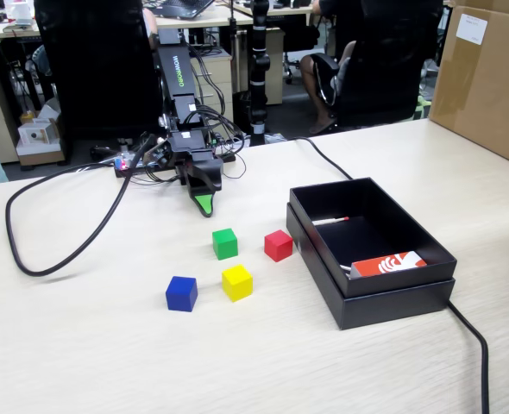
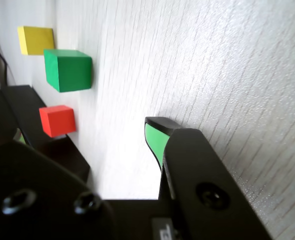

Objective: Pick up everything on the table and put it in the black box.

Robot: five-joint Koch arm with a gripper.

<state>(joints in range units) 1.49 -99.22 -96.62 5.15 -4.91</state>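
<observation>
Four small cubes lie on the table [image 1: 91, 345]: green [image 1: 225, 243], red [image 1: 278, 245], yellow [image 1: 236, 282] and blue [image 1: 181, 293]. The black box [image 1: 392, 293] stands right of them in the fixed view, on a nested black tray. My gripper [image 1: 204, 203] hangs low over the table just behind the green cube, apart from it. In the wrist view my gripper [image 2: 90, 131] is open and empty, with one green-padded finger [image 2: 155, 140] showing. The green cube [image 2: 67, 70], yellow cube [image 2: 36, 40] and red cube [image 2: 57, 120] lie ahead. The blue cube is out of that view.
An orange-and-white card [image 1: 388, 263] and a thin pen-like stick [image 1: 330, 221] lie in the box. A thick black cable [image 1: 56, 250] loops at the left and another [image 1: 470, 332] runs off the box's right. A brown carton [image 1: 487, 78] stands back right.
</observation>
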